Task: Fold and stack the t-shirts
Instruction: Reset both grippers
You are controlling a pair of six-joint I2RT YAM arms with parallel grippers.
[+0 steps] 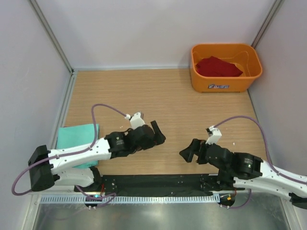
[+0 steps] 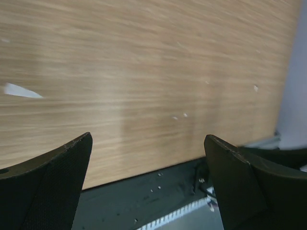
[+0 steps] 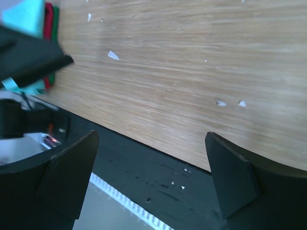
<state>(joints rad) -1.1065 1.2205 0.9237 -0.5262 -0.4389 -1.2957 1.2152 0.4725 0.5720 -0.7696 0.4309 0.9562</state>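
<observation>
A folded mint-green t-shirt [image 1: 76, 136] lies at the table's left edge, partly under my left arm. In the right wrist view the same mint-green t-shirt [image 3: 21, 17] tops a small stack with a deep red t-shirt [image 3: 49, 19] showing at its edge. Another deep red t-shirt [image 1: 218, 66] lies crumpled in the orange tub [image 1: 226, 86] at the back right. My left gripper [image 1: 156, 136] [image 2: 148, 139] hovers open over bare wood near the front middle, holding nothing. My right gripper [image 1: 188, 149] [image 3: 152, 136] faces it, open and empty.
Grey walls enclose the wooden table [image 1: 163, 96] on three sides. A black strip [image 1: 158, 181] and a metal rail run along the near edge between the arm bases. Small white specks [image 3: 113, 55] lie on the wood.
</observation>
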